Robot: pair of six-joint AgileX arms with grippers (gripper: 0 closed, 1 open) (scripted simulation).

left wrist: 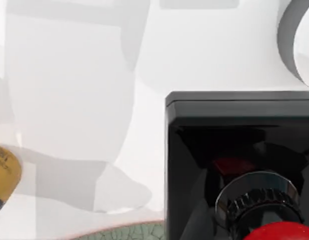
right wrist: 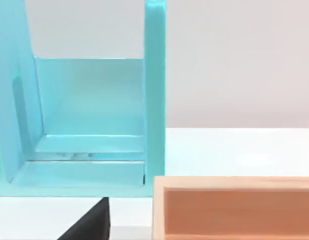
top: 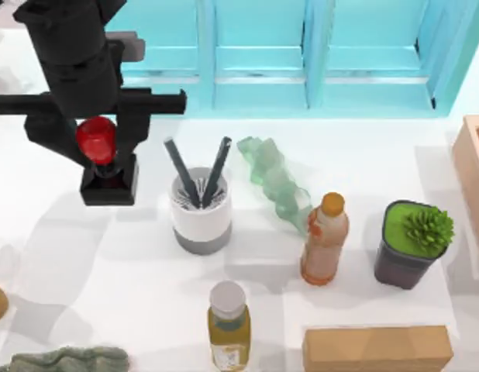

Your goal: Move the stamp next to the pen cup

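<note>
Nearest the pen cup (top: 201, 211), on its left, the stamp (top: 101, 159) rests on the counter (top: 108, 263). Above it, the left hand (top: 97, 147) grasps the red knob; release gently, lifting straight up to avoid tipping.

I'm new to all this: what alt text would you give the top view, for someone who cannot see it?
Seen from above, the left arm's end effector is at a red-knobbed stamp on a white table, just left of a white pen cup with two black pens. To the right stand an orange-capped bottle and a potted plant.
</note>
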